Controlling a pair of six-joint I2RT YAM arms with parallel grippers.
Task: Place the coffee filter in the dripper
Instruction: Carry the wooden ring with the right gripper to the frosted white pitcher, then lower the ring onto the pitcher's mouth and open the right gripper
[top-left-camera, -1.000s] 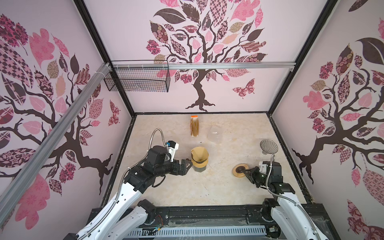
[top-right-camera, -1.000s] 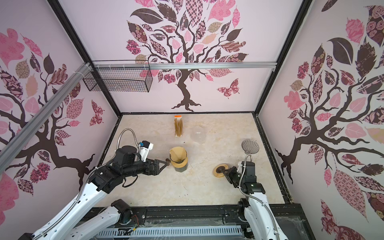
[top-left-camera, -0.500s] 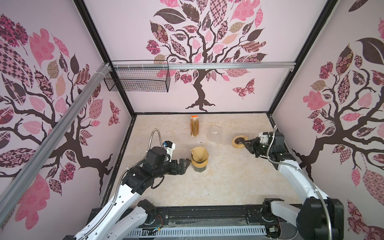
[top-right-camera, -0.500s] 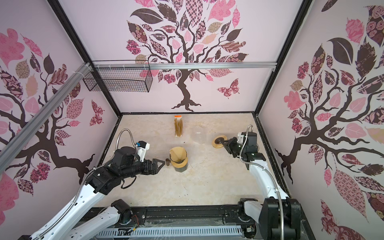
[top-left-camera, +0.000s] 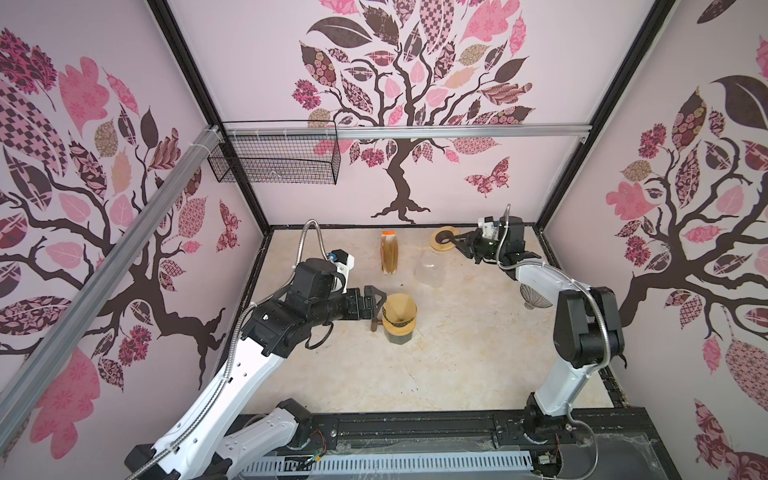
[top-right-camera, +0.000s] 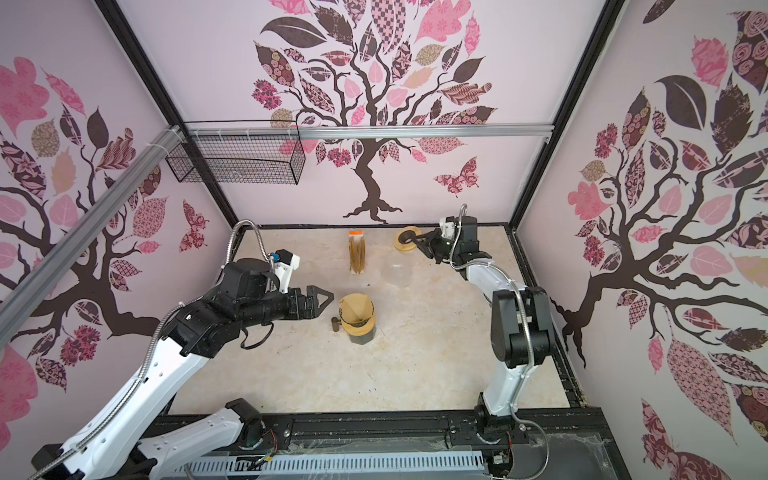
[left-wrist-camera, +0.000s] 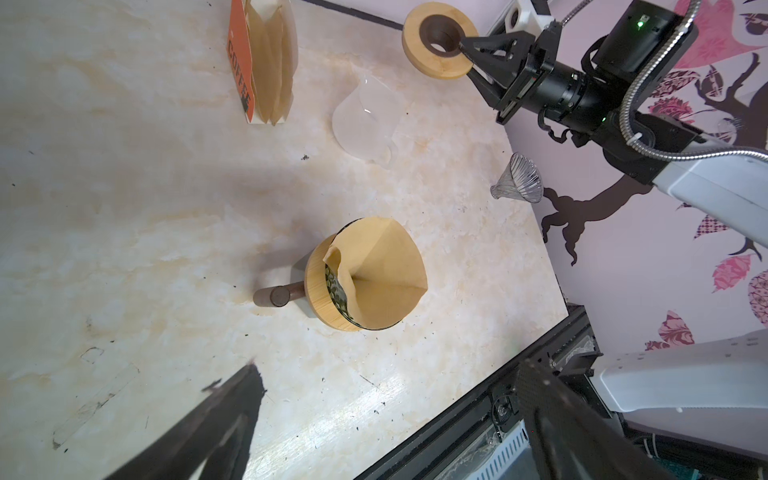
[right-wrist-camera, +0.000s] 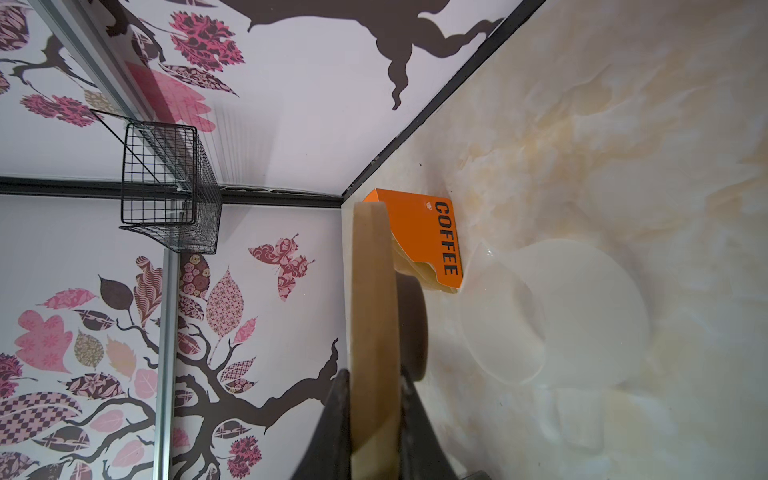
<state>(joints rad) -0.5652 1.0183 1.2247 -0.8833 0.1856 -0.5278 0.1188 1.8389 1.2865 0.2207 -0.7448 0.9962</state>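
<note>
Already the coffee filter is seated in the dripper, which stands near the middle of the table. The brown cone is opened upward and its rim stands above the wooden collar. In the left wrist view one edge of the paper is seen curled inward, so a strip of the ribbed inner wall is left uncovered on the dripper's handle side. The left end effector is held wide open and empty just beside the dripper on that same side, and it has been moved clear of the handle over the last second. What has changed most is the right arm. The wooden ring, kept low to the front right of the dripper a second ago, has been carried well beyond the dripper to the far edge of the table. There it is clamped edge-on between the jaws of the right end effector. The filter pack and a clear glass vessel are left untouched behind the dripper. The placement is therefore judged essentially done, with the ring taken clear of the work. Only the curled edge might still need to be pressed flat against the wall.
</note>
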